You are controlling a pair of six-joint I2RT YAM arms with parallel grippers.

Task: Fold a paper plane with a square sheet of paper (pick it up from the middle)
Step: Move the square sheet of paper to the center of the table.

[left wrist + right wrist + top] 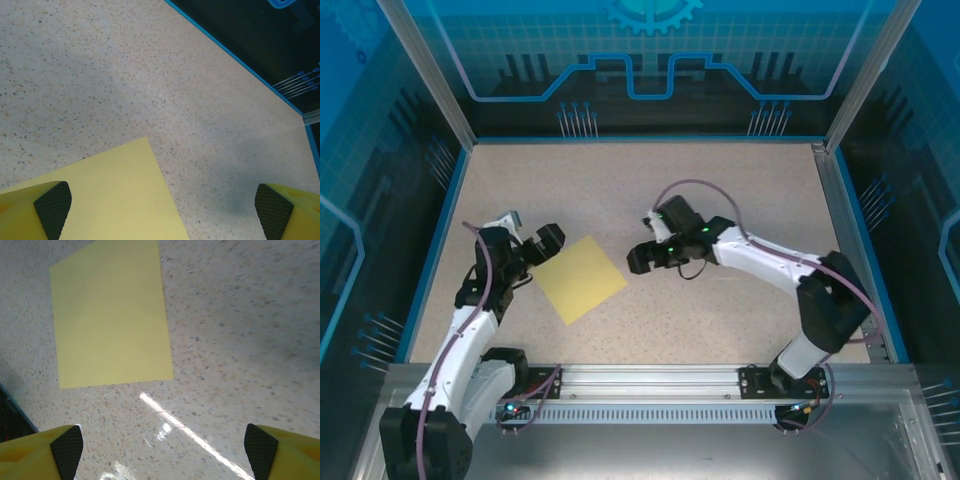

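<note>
The square sheet of paper (582,279) lies flat on the speckled table (720,190), left of centre, turned so that one corner points to the far side. The left gripper (532,240) stands at the sheet's left edge with its jaws spread wide and holding nothing; in the left wrist view one pad (52,207) overlaps the sheet (115,195). The right gripper (642,240) is just right of the sheet, jaws wide apart and empty. Transparent blue enclosure walls (650,60) surround the table. An aluminium rail (650,380) runs along the near edge.
</note>
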